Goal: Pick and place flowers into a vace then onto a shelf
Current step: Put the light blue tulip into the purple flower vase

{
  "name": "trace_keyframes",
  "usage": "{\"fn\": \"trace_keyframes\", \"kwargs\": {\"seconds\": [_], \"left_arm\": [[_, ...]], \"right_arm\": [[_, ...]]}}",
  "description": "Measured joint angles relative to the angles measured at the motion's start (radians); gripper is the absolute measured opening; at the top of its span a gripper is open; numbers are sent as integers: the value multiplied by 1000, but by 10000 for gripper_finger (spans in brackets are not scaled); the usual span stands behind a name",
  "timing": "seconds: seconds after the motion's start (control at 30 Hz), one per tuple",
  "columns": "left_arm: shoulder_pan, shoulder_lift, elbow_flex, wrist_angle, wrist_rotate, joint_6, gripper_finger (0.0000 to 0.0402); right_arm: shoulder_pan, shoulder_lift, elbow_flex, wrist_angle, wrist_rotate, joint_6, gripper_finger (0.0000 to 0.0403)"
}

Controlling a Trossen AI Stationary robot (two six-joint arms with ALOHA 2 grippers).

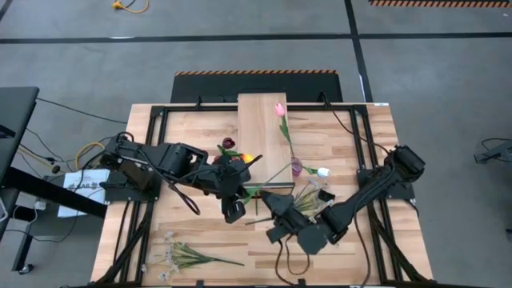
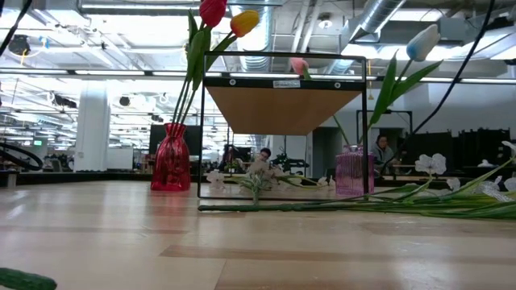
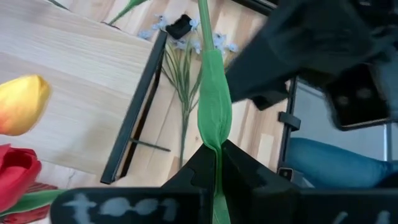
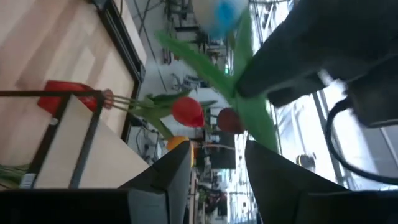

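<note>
We see the left gripper [image 3: 217,163] at frame centre of the high view, clamped tight on a green tulip stem [image 3: 214,106], just beside the shelf [image 1: 262,132] and the red vase [image 2: 170,158] holding red and yellow tulips. The right gripper [image 4: 214,165] sits lower right of centre, fingers partly apart; whether it grips anything, we cannot tell. We judge the stem light, thin and bendy with a slick leaf, so grab low on bare stem, not the bloom.
</note>
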Motion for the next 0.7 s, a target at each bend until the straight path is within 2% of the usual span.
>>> {"fn": "trace_keyframes", "kwargs": {"seconds": [0.33, 0.6, 0.7], "left_arm": [[0, 0, 0, -14, 1, 2, 4], [0, 0, 0, -58, -8, 6, 8], [0, 0, 0, -56, -9, 7, 8]], "right_arm": [[-64, 1, 0, 52, -20, -67, 128], [-9, 1, 0, 50, -25, -70, 131], [6, 1, 0, 50, -60, -83, 133]]}}
